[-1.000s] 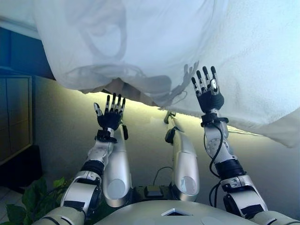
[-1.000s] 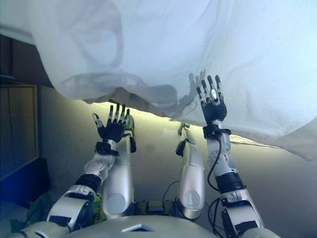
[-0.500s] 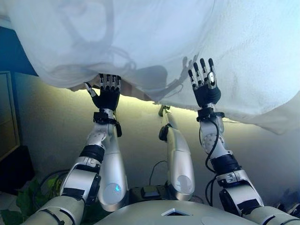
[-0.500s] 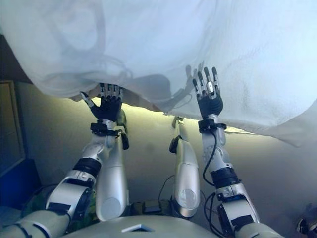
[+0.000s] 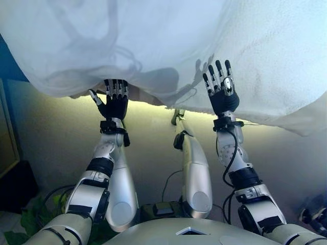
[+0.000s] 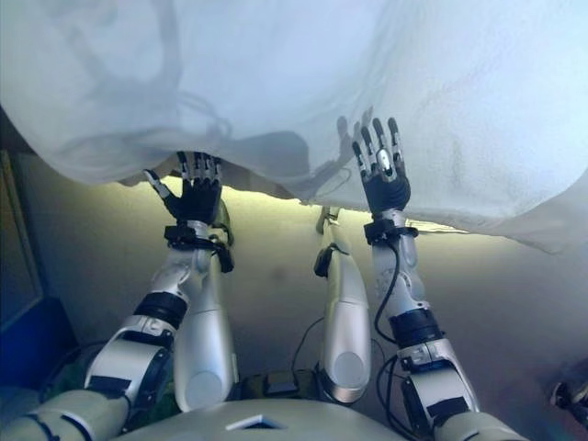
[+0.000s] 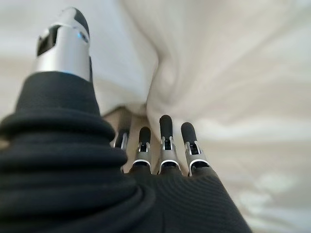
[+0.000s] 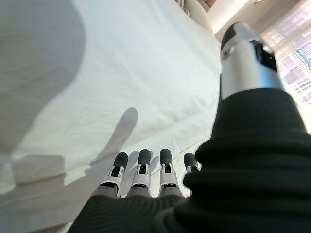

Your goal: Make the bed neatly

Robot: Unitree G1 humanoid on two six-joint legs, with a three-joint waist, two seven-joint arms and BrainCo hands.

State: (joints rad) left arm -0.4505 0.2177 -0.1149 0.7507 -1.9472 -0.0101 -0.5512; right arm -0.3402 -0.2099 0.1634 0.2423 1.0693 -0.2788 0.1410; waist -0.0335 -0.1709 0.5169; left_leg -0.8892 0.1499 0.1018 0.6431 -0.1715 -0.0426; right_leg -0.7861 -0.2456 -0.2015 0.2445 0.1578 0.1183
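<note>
Left wrist view shows left hand (image 7: pixel 160 160) fingers (image 7: pixel 166 133) straight.

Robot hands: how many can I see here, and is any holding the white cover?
2. The left robot hand reaches the hanging edge of the white cover, fingers straight. The right robot hand is open before the cover. Neither grips it.

1. Duvet (image 5: pixel 168 46) lies across the far side of my view, its near edge hanging over the bed's side.
2. My left hand (image 5: pixel 115 104) is at that near edge on the left, fingertips (image 7: pixel 165 125) just under a hanging fold.
3. My right hand (image 5: pixel 223 94) is to the right, in front of the duvet & near its edge, well apart from the left hand.
</note>
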